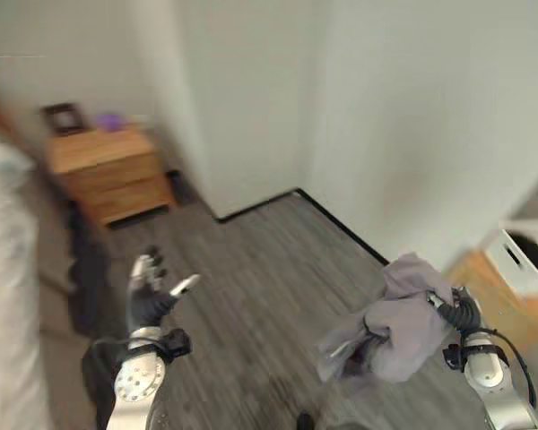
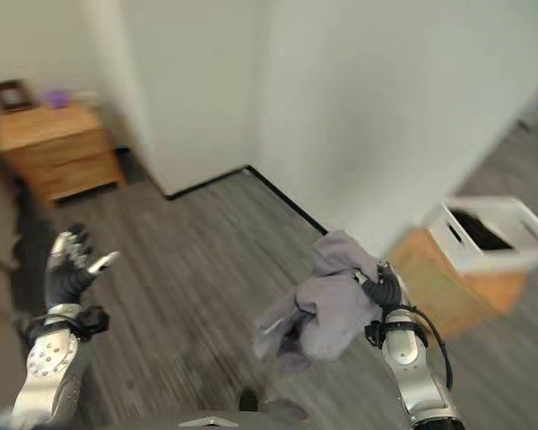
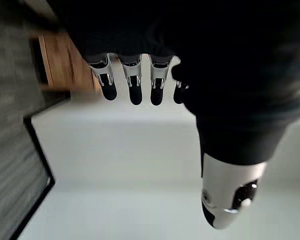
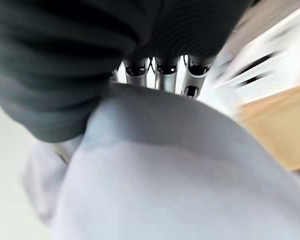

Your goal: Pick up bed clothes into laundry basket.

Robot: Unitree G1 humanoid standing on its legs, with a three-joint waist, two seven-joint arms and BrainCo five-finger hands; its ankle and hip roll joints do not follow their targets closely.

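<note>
nightstand (image 1: 108, 175) far left; basket (image 2: 489, 231) probably right.

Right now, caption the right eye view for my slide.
Right hand carries grey cloth toward white basket; left hand open.

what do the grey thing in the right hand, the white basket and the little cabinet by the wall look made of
The grey garment, gripped by the right hand, looks like soft matte fabric: it bunches and droops in folds. The white basket seems to be smooth rigid plastic, with straight walls and slot openings. The cabinet looks like light wood with a plain finish, though grain is hard to make out.
</note>
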